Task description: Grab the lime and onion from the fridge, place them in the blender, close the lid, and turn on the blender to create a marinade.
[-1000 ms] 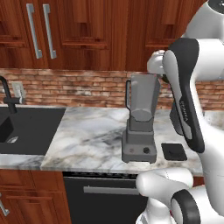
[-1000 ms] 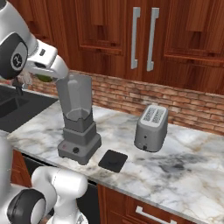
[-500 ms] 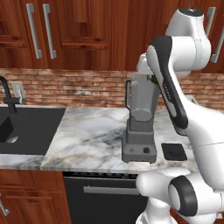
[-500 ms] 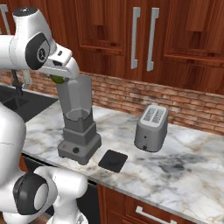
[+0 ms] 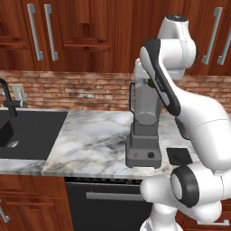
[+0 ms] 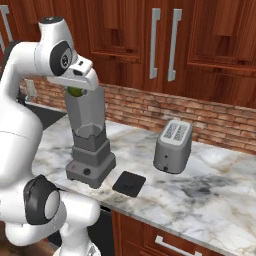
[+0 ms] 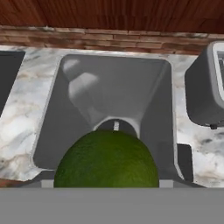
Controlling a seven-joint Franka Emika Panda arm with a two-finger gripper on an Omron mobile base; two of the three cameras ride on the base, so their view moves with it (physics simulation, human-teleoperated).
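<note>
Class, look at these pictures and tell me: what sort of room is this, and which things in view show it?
Most likely a home kitchen. A blender and a toaster stand on a marble counter, a dark sink with a tap is set into it, and wooden cupboards hang above a brick backsplash.

dark green pebbled round lime (image 7: 107, 159) | grey blender with translucent tapered jar (image 6: 90, 140) | flat black squarish lid (image 6: 129, 183) | silver boxy toaster (image 6: 172, 146) | white-grey veined marble counter (image 5: 90, 140) | red-brown brick backsplash (image 5: 67, 90) | reddish-brown wooden cupboards (image 6: 210, 45)
</note>
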